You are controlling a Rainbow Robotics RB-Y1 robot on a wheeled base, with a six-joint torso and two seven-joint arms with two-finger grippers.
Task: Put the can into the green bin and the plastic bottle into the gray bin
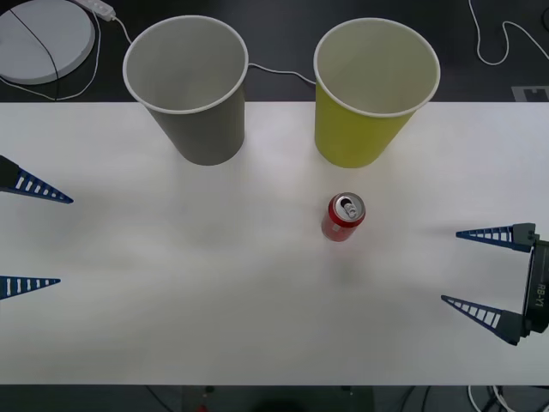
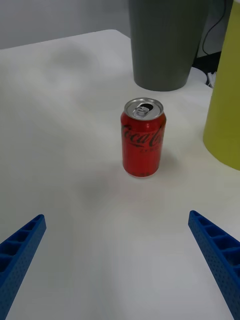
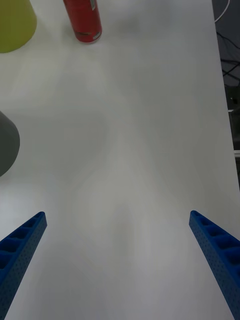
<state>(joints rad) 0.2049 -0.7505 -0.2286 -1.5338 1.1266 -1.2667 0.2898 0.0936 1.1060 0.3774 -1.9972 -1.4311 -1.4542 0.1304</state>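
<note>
The red can [image 1: 343, 217] stands upright on the white table, just in front of the green bin [image 1: 374, 94]; its pull-tab top faces up. The gray bin [image 1: 189, 90] stands to the left of the green one at the table's back. My right gripper [image 1: 472, 266] hovers open near the table's right edge, level with the can [image 2: 143, 137] and well apart from it. At the left edge my left gripper [image 1: 34, 240] is open with nothing between its fingers; the can [image 3: 83, 20] lies far across the table from it. The plastic bottle is out of view.
A white table [image 1: 214, 300] carries the can and both bins. Behind it, on a dark floor, lie a round white disc [image 1: 43, 39] and white cables [image 1: 506, 43]. The table's front edge runs along the bottom of the front view.
</note>
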